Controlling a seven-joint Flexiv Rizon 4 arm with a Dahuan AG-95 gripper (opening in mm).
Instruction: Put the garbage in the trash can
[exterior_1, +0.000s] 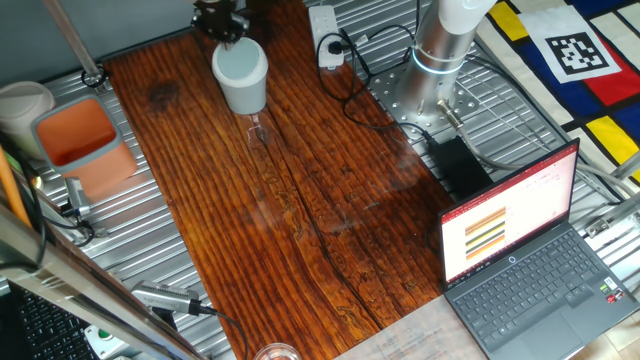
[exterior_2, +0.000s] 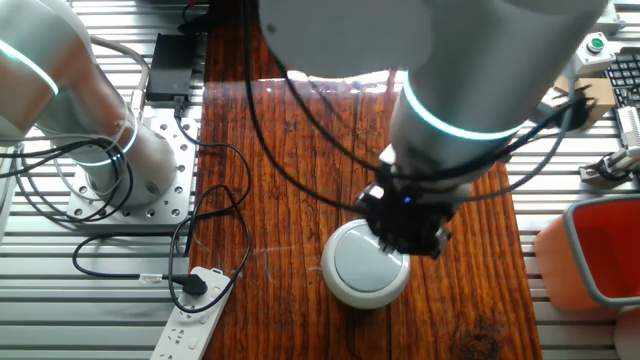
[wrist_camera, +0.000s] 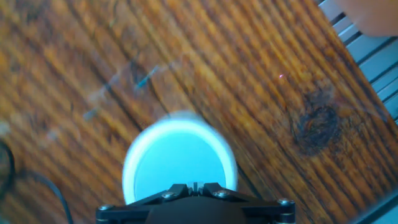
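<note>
No wads visible anywhere – can't tell if my gripper (exterior_2: 408, 232) is pinching one; its tips look close together in hand view. Trash can (wrist_camera: 180, 160) sits directly under me, lid shut, prob. so a drop lands on the lid, not on the table (exterior_1: 330, 200).

bare wood (exterior_1: 300, 220) beside trash can (exterior_1: 240, 75), power strip (exterior_1: 327, 35) and cables (exterior_1: 365, 60) nearby

One trash can (exterior_1: 240, 75), one laptop (exterior_1: 525, 255), perhaps two bins (exterior_1: 78, 140).
</note>
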